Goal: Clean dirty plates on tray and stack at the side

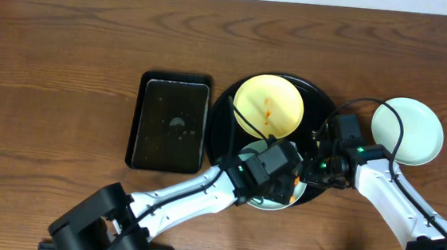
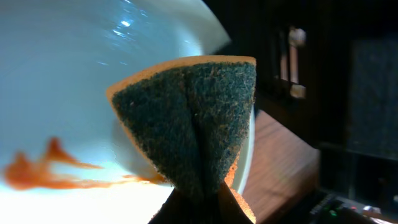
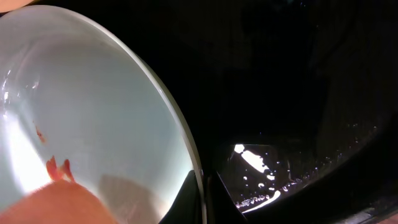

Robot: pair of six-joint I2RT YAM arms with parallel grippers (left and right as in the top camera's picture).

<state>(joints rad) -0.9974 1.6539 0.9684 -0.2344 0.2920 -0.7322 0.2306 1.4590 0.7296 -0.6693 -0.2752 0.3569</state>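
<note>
Left arm (image 1: 194, 191) and right arm (image 1: 382, 185) block the tray (image 1: 315, 100) front.

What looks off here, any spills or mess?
Orange-red sauce smears the blue-green plate beside the sponge, and the yellow plate too. Droplets sit on the black tray. Nothing looks damaged.
</note>
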